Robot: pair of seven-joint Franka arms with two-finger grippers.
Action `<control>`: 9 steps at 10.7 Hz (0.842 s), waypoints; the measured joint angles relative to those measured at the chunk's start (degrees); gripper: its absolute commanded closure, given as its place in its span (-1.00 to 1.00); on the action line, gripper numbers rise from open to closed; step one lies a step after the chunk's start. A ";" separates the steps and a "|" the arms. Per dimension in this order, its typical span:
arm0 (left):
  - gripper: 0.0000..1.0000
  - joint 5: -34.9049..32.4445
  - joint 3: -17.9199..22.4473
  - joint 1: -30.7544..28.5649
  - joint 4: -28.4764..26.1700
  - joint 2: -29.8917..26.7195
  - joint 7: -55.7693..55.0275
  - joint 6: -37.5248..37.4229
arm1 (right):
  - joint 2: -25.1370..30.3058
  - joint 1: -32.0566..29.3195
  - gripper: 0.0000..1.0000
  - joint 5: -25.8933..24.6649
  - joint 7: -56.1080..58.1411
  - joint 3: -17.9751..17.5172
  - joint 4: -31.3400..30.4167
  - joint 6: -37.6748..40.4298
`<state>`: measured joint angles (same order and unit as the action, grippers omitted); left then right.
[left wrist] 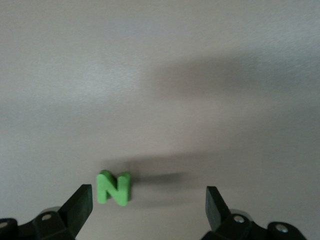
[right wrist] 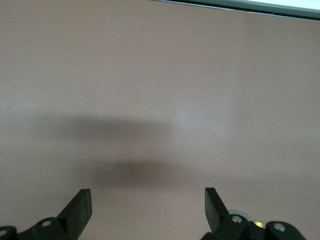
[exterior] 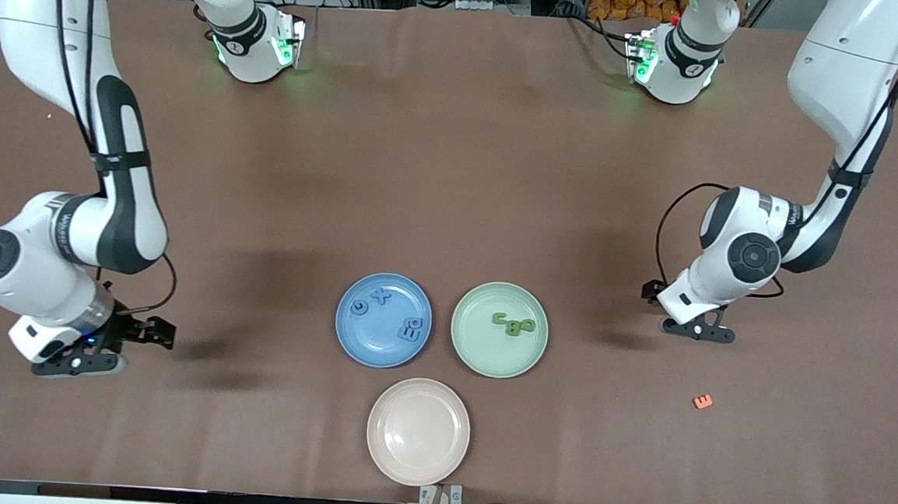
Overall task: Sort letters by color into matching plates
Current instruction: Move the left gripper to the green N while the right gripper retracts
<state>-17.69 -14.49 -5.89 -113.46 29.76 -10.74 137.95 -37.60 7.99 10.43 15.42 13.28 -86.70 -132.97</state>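
The blue plate [exterior: 383,320] sits near the middle of the brown table [exterior: 454,167], and everything else is placed from it. It holds several blue letters [exterior: 411,329], some toward its rim farther from the front camera and one pair at its edge nearest the green plate [exterior: 499,329]. That pale green plate lies just beside the blue plate, toward the left arm's end of the table, with a small cluster of green letters [exterior: 515,324] on it. A beige plate [exterior: 418,431] lies nearer to the front camera than the blue plate, close to both coloured plates and with nothing on it. An orange letter [exterior: 702,401] lies on the table well apart from the blue plate, toward the left arm's end. The left gripper [exterior: 695,329] hangs low over the table, well out from the blue plate past the green one, its fingers [left wrist: 80,204] spread wide and holding nothing; its wrist view shows a green letter N [left wrist: 114,187] on the table beneath it, close to one finger. The right gripper [exterior: 92,355] hangs over bare table well away from the blue plate toward the right arm's end, its fingers [right wrist: 80,206] likewise spread apart and holding nothing.
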 measured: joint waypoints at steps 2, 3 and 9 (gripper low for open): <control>-1.00 0.00 -0.03 -0.68 0.01 0.00 1.68 -0.47 | 1.00 -0.54 -1.00 0.00 0.41 0.93 0.13 0.24; -1.00 0.01 -0.03 -0.87 0.01 0.00 2.46 -0.68 | 2.06 -0.57 -1.00 0.00 0.41 1.00 0.27 0.27; -1.00 0.49 -0.08 -4.13 0.12 1.73 8.50 -0.80 | 15.61 -1.13 -1.00 0.00 0.40 2.22 0.74 18.61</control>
<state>-17.20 -14.57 -10.02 -113.34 31.49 -2.25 137.15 -21.99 6.86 10.43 15.82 15.50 -85.96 -114.36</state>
